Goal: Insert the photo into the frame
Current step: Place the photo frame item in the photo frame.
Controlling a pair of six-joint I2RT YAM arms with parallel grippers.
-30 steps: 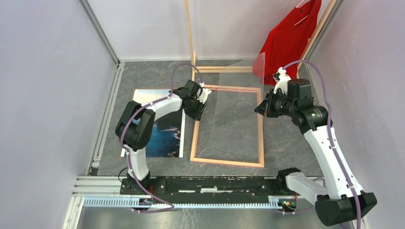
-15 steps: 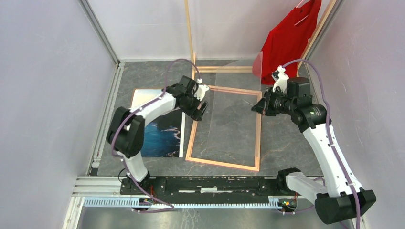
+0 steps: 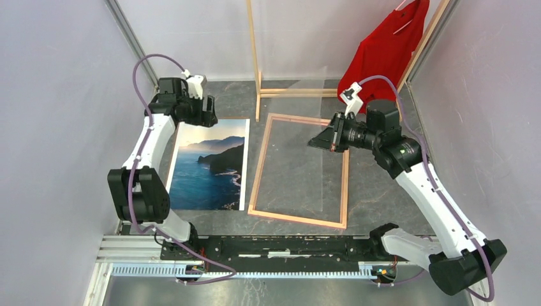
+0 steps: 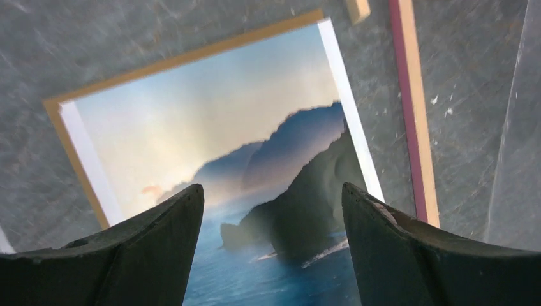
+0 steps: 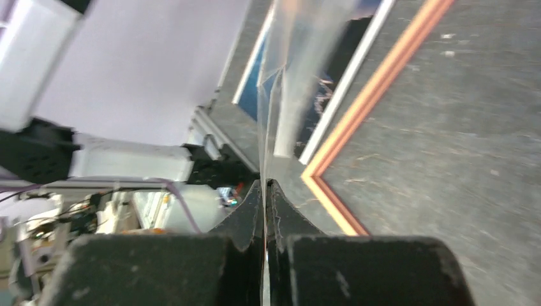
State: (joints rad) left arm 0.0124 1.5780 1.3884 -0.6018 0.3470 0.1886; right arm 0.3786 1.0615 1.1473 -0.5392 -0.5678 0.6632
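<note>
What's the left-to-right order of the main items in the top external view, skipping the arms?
photo → frame → red shirt

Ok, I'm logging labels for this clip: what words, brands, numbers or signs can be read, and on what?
No readable text anywhere. The photo shows only sea, mountains and sky; the frame, the red shirt and the clear sheet pinched in the right gripper are unmarked.
</note>
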